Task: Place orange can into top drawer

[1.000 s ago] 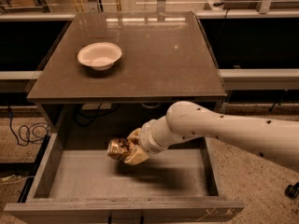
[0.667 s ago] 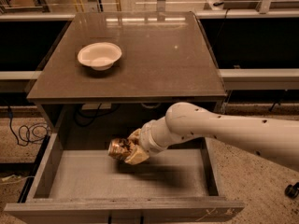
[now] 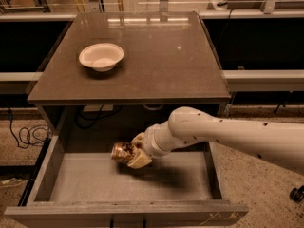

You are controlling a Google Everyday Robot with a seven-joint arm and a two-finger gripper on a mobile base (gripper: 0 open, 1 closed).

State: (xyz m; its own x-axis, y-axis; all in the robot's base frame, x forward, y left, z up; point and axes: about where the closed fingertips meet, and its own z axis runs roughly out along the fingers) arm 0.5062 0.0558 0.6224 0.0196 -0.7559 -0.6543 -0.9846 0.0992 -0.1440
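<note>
Gripping: pale fingers [image 3: 139, 162] clamped on the orange can [image 3: 121, 152], one above it and one below
Gripper: gripper [image 3: 133, 151] set inside the open top drawer [image 3: 85, 186], toward the back and near the middle of its width
Orange can: held on its side, free end pointing toward the drawer's left wall; low over the pale floor, and contact with the floor cannot be told
Handling, weight: judged light, a small metal drink can
Handling, surface: shiny skin, likely slippery under hard pads
Handling, stiffness: thin wall, stiff enough to hold but likely to dent if squeezed hard
Hold point: judged best across the middle of the body, not at the rims
Release risk: on its side the can may roll on the flat floor once let go
Arm: white arm [image 3: 228, 137] reaching in from the right, over the drawer's right wall
Tabletop: brown-grey tabletop [image 3: 161, 61] directly above the drawer
Bowl: white bowl [image 3: 101, 56] on the tabletop's left side, well apart from the can
</note>
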